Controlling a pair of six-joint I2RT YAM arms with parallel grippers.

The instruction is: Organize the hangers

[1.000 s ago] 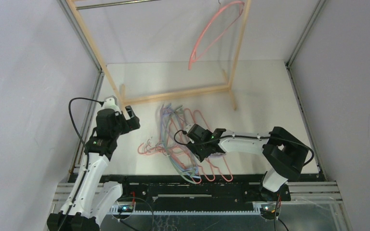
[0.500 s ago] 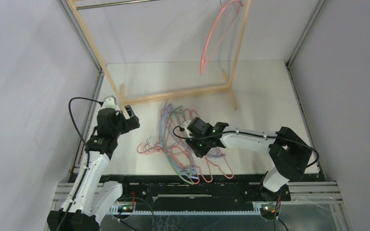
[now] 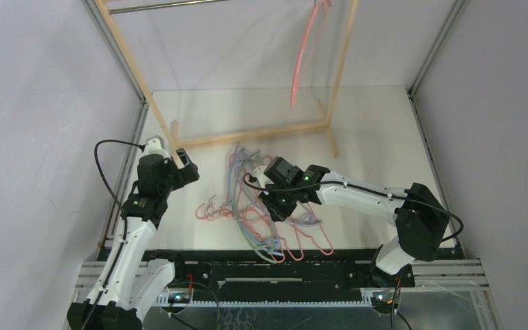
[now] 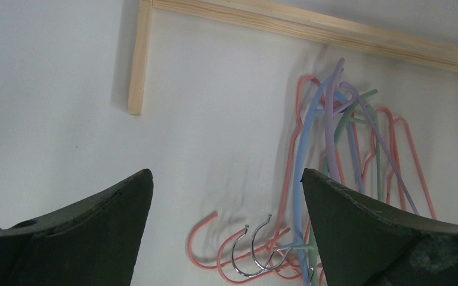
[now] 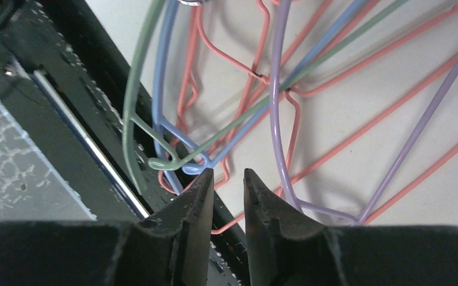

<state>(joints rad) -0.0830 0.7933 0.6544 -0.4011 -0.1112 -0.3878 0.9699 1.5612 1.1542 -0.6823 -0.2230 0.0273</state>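
The hangers mostly lie in a tangled pile mid-frame on the white table in the top view, plus one pink hanger dangling off the wooden rack up top. The right gripper sits over the pile's lower end, fingers narrowed to a slim gap with no wire in it. The left gripper hangs spread wide just left of the pile.
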